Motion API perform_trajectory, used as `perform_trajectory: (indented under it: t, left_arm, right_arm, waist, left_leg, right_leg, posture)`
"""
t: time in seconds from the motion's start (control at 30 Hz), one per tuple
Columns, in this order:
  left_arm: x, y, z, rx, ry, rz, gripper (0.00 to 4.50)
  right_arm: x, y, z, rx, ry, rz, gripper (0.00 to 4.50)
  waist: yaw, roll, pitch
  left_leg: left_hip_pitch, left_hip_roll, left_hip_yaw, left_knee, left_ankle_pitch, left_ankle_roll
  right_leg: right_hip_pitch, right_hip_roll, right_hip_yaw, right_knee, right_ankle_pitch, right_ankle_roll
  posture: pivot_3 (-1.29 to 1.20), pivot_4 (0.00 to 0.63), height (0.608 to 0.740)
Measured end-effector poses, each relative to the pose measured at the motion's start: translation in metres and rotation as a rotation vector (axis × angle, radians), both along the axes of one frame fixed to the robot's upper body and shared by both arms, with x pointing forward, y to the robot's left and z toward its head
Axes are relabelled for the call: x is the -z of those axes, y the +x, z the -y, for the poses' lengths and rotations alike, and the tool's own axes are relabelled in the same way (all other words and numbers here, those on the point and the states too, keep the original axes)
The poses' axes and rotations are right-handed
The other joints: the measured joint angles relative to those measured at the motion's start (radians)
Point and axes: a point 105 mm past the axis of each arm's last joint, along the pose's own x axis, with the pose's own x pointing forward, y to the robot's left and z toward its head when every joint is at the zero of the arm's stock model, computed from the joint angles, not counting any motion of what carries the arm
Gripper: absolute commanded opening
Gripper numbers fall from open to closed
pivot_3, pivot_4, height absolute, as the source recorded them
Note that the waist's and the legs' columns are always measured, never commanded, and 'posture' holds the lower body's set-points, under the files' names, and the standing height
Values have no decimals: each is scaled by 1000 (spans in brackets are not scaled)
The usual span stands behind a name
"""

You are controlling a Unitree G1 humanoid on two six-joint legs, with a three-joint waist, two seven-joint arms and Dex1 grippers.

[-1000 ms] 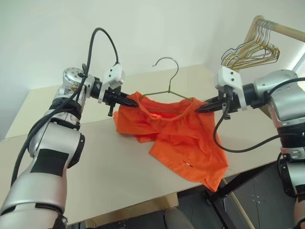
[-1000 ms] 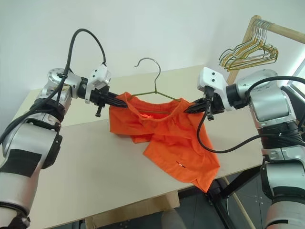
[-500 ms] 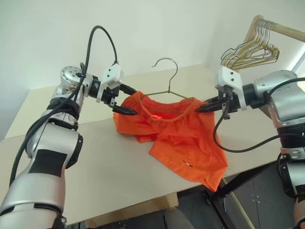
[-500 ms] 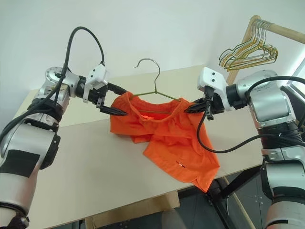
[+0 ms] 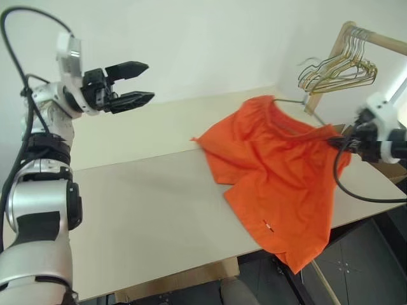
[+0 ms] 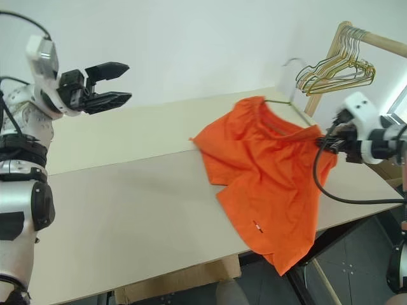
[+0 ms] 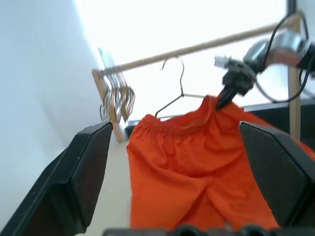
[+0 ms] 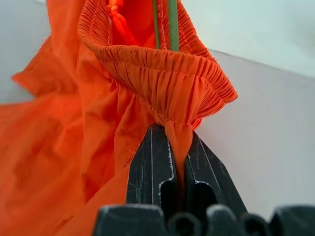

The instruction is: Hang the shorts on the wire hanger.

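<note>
Head-camera view: bright orange fabric shorts (image 5: 273,165) drape off the table's right edge, dragged rightward with the thin grey wire hanger (image 7: 177,93) inside; right gripper (image 8: 172,162) clenches the waistband, left gripper (image 5: 130,82) has released, spread wide.

Head pair overlooking table (image 5: 146,210), wrist views close (shorts (image 7: 197,167) shared)

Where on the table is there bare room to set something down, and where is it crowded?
The table is bare from its left edge to the shorts, both the near strip and the far strip under the open left gripper. The right end is crowded: shorts over the near edge, wire hanger inside, right gripper pinching the waistband, rack hangers behind.
</note>
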Motion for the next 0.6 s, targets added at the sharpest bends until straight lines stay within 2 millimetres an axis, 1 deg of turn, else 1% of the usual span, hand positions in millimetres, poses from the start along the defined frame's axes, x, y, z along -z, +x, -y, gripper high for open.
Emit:
perform_trajectory:
  t: [0.1,0.2,0.27,0.3,0.4,0.5,0.57,0.6]
  left_arm:
    - [3,-5,0,41,-64,-12,4460]
    - [10,-9,9,79,-83,-7,4460]
    - [14,-10,15,101,-102,-12,4460]
    - [16,-10,20,115,-114,-21,4460]
    - [13,-13,26,130,-148,-13,4460]
    - [14,-14,35,134,-159,0,4460]
    - [20,-13,39,114,-153,-15,4460]
    - [23,-13,39,96,-152,-23,4460]
  right_arm:
    - [6,-9,23,185,36,-31,0]
    - [7,-17,42,348,71,-36,0]
    - [5,-20,53,436,86,-24,0]
    - [4,-23,64,513,80,-12,0]
    - [-1,-23,83,679,79,29,0]
    - [-7,-20,94,817,73,80,0]
    - [-8,-17,97,888,51,106,0]
    - [-9,-14,98,922,40,124,0]
  waist:
    - [-1,0,0]
    - [-5,3,-2]
    - [-7,3,-2]
    - [-10,3,-2]
    - [-16,5,-3]
    - [-25,7,-5]
    - [-33,8,-5]
    - [-40,8,-5]
  left_leg:
    - [1,0,0,0,0,0]
    - [0,0,1,-1,0,0]
    - [0,0,1,-1,0,0]
    - [0,0,1,-1,0,1]
    - [2,0,2,-2,0,1]
    - [7,0,4,-4,0,1]
    - [16,0,5,-7,0,1]
    - [18,1,5,-7,0,1]
  right_leg:
    - [1,0,0,0,0,0]
    - [1,0,1,-1,0,0]
    - [1,0,1,-1,0,0]
    - [1,0,1,-1,0,0]
    - [2,0,3,-1,0,0]
    - [7,0,6,-2,0,0]
    - [16,1,6,-4,0,0]
    - [17,1,6,-4,0,0]
  posture:
    - [-311,0,740]
    - [-319,0,740]
    - [-326,0,740]
    - [-326,0,740]
    - [-330,0,740]
    - [-334,0,740]
    - [-337,0,740]
    - [-337,0,740]
